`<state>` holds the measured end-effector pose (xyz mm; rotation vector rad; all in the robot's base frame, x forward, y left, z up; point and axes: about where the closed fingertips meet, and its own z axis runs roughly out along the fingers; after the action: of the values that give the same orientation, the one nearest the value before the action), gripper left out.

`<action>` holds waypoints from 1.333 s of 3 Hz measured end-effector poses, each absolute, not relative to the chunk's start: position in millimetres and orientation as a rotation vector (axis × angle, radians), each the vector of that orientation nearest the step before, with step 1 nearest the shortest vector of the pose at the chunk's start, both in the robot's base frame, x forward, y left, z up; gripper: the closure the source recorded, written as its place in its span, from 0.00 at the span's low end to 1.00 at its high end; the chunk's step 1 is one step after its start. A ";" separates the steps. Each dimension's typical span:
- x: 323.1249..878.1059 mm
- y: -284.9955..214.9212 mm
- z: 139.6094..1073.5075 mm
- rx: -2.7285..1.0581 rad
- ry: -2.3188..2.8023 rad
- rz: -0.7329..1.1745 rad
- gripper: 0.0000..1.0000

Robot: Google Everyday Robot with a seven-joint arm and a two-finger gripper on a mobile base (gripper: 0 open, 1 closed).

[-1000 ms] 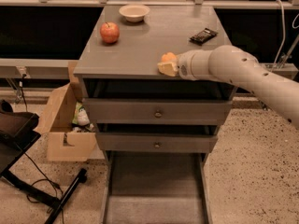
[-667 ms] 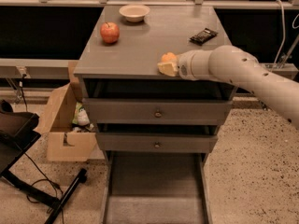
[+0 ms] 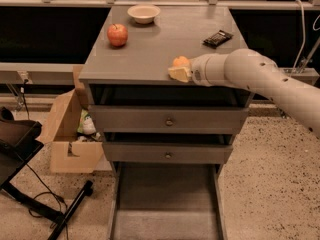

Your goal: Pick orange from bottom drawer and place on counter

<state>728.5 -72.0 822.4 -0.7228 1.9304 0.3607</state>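
Status: the pincer (image 3: 176,70) is at the 6 o'clock edge of the worktop (image 3: 165,46), slightly toward 5 o'clock, and is opening to let go of the orange (image 3: 181,61). The orange is at the tip of the pincer, low over the front lip of the worktop. I cannot tell whether it is touching the surface. The bottom drawer (image 3: 165,204) is pulled out directly beneath, with its floor bare.

Risks noted:

1. Roll-off. The orange is round and close to the front lip. I judge that a release here could let it roll toward 6 o'clock, over the edge and down into the open drawer or onto the floor. Cause: letting go too near the edge, or before the fruit rests on the surface.

2. Drag on withdrawal. If the pincer backs out toward 3 o'clock before it has parted fully, a pad may carry the fruit along and tip it off the edge.

3. Arm contact. The arm (image 3: 260,79) comes in low from 3 o'clock, along the front corner of the cabinet. Pressing downward could knock that corner.

4. Neighbouring items. The apple (image 3: 117,34) at 10 o'clock, the bowl (image 3: 144,13) at 12 o'clock and the dark packet (image 3: 217,38) at 2 o'clock are well apart from the orange. I rate collision with them as unlikely unless the fruit is carried far inward.

Recommendation: open fully, then back out.
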 end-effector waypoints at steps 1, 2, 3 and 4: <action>728.5 -70.1 821.5 -0.725 1.931 0.363 0.00; 728.5 -70.1 821.5 -0.725 1.931 0.363 0.00; 719.6 -72.2 846.2 -0.747 1.892 0.375 0.00; 679.5 -92.1 940.7 -0.810 1.790 0.340 0.00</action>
<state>679.5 -92.1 940.7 -0.8104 1.7904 0.3403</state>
